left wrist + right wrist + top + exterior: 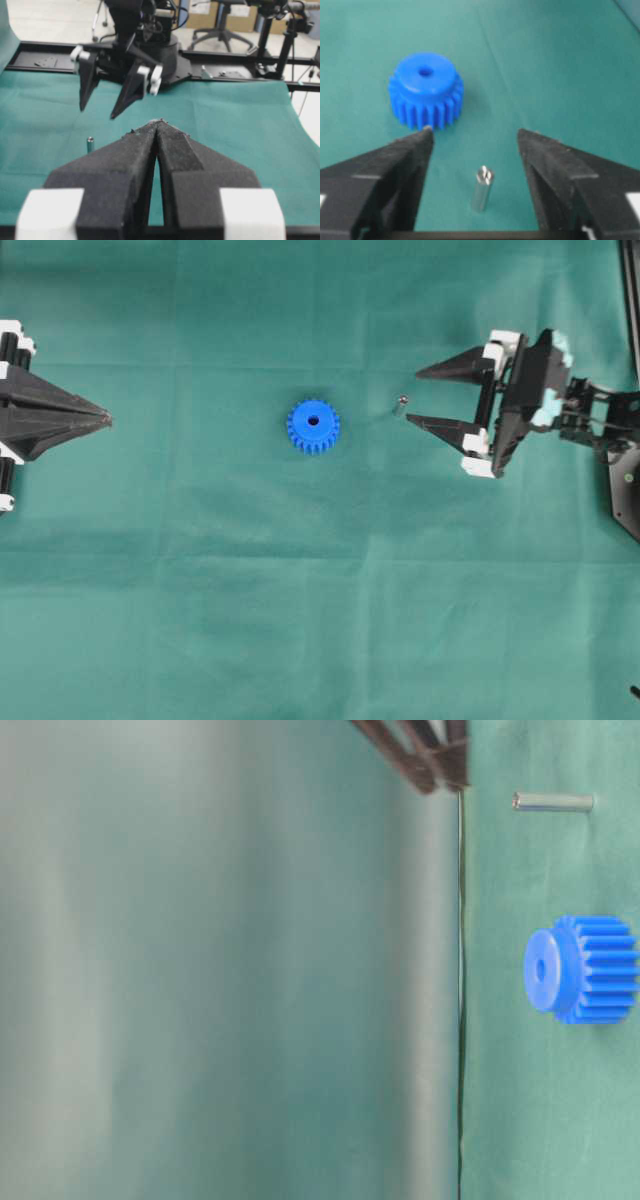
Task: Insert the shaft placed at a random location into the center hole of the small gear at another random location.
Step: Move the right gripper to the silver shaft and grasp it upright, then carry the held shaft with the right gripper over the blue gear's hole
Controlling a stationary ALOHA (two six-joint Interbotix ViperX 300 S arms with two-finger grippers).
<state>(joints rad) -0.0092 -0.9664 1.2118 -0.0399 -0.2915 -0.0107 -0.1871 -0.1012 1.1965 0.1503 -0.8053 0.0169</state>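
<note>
The small gear (313, 426) is a bright blue toothed wheel lying flat mid-table, its center hole (313, 421) facing up. The shaft (400, 405), a short silvery pin, stands upright on the cloth to the gear's right. My right gripper (413, 396) is open, its fingers just short of the shaft without touching it. In the right wrist view the shaft (482, 190) stands free just ahead of the fingers, with the gear (426, 92) beyond. My left gripper (108, 420) is shut and empty at the far left. The left wrist view shows the shaft (90, 145); the gear is hidden there.
Green cloth (320, 620) covers the whole table. The right arm's black mount (625, 490) stands at the right edge. A black frame rail (225, 75) runs behind the cloth's far edge in the left wrist view.
</note>
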